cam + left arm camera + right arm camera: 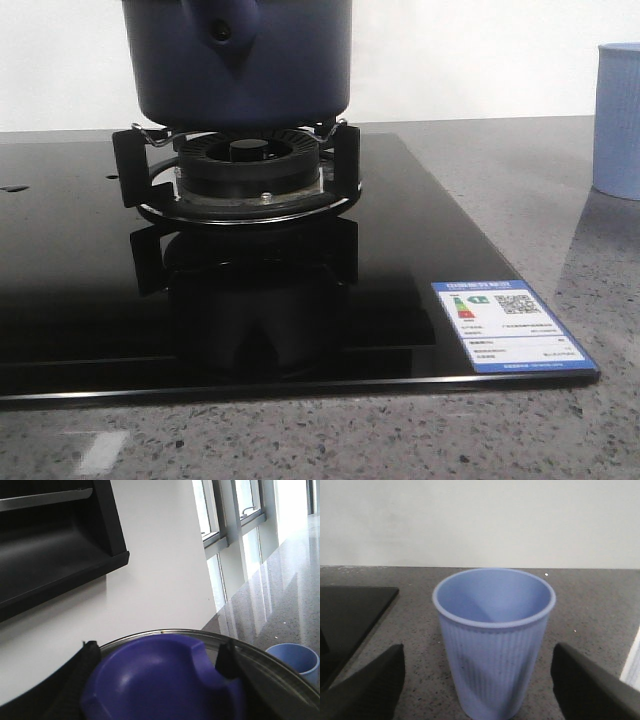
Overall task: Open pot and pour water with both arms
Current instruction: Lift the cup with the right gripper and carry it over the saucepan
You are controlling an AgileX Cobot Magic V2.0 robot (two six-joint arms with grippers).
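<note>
The dark navy pot sits on the burner's trivet, its stubby handle pointing at the front camera; its top is cut off by the frame. In the left wrist view a glass lid with a metal rim carries a big blue knob. My left gripper is shut on that knob, one black finger against each side. My right gripper is open short of the pale blue ribbed cup, not yet around it. Neither gripper appears in the front view.
A black glass hob with a gas burner lies on the grey speckled counter, an energy label at its front right corner. The cup stands right of the hob. A black range hood hangs on the white wall.
</note>
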